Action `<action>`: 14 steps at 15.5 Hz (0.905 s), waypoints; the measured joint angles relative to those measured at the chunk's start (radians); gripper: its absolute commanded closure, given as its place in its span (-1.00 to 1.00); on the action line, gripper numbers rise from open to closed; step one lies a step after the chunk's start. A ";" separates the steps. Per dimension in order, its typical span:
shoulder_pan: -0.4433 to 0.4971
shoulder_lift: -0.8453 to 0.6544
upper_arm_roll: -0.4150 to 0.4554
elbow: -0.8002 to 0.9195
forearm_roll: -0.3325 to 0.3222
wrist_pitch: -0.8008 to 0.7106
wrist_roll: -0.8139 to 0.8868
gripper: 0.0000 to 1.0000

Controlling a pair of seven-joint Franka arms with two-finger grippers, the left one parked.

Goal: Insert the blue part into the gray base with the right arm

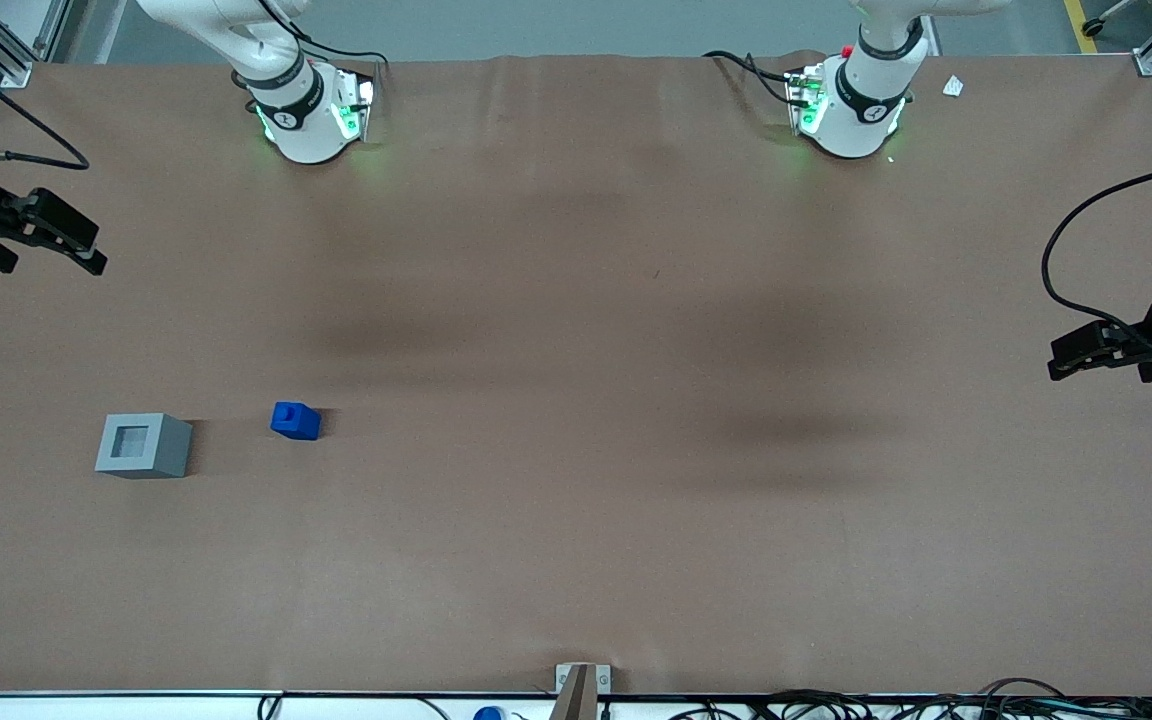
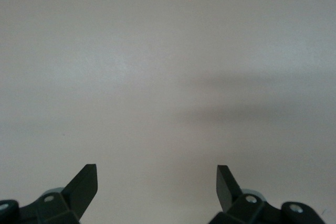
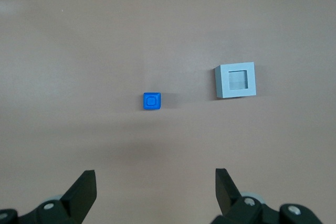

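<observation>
The blue part [image 1: 295, 421] [image 3: 152, 101] sits upright on the brown table with its stud on top. Beside it, toward the working arm's end of the table, stands the gray base [image 1: 143, 446] [image 3: 235, 80] with its square socket facing up and nothing in it. The two are apart. My right gripper [image 1: 86, 245] [image 3: 156, 174] hangs above the table, farther from the front camera than both blocks and well clear of them. It is open and holds nothing.
The two arm bases [image 1: 311, 120] [image 1: 851, 115] stand at the table's back edge. A small white scrap [image 1: 953, 86] lies near the parked arm's base. A metal bracket [image 1: 583, 685] and cables [image 1: 836, 705] line the front edge.
</observation>
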 measured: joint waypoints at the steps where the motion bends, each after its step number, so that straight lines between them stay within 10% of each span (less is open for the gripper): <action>1: 0.000 0.000 -0.001 0.000 0.000 -0.002 0.000 -1.00; 14: -0.016 0.148 0.005 -0.014 0.000 0.102 0.000 -1.00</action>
